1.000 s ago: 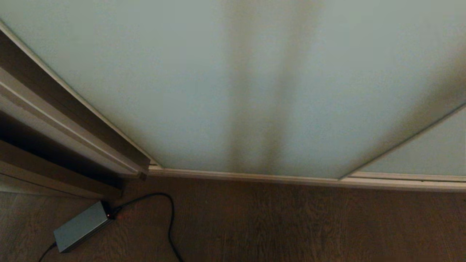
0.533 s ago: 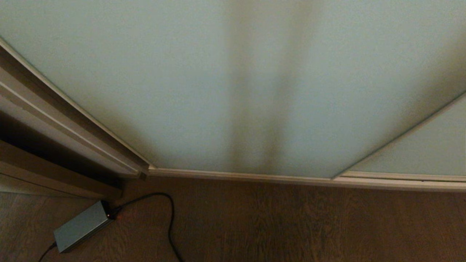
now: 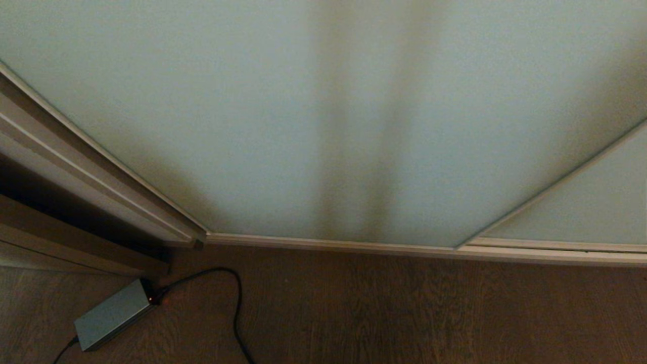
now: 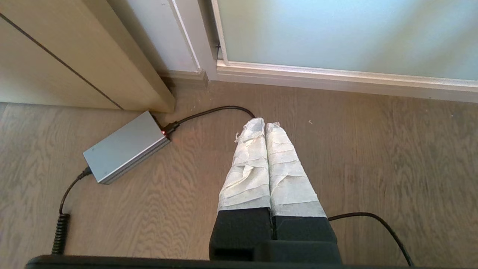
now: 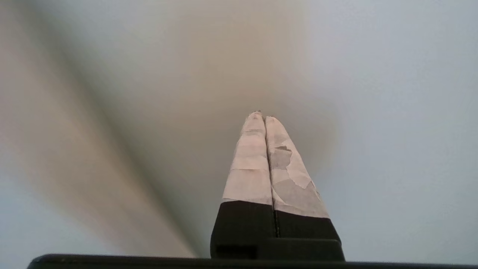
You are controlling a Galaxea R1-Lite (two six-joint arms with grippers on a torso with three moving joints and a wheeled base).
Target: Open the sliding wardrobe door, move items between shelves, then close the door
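Note:
The sliding wardrobe door (image 3: pixel 242 126), frosted pale blue-green glass in a slim off-white frame, fills most of the head view. Its left edge stands close to the wardrobe's side frame (image 3: pixel 101 182). Neither arm shows in the head view. In the right wrist view my right gripper (image 5: pixel 261 116) is shut and empty, with its taped tips pointing at the frosted glass (image 5: pixel 392 112) close ahead; I cannot tell whether they touch it. My left gripper (image 4: pixel 266 122) hangs shut and empty over the wooden floor (image 4: pixel 373 157). The items and the shelves are hidden behind the door.
A grey power adapter (image 3: pixel 113 313) with a red light lies on the floor at the lower left, its black cable (image 3: pixel 235 303) curling toward me. A second frosted panel (image 3: pixel 596 207) overlaps at the right. Brown wooden trim (image 3: pixel 60 237) runs along the left.
The door has slid a little to the left: its right edge has shifted leftward and the dark gap at its left edge has narrowed. The left arm has not moved.

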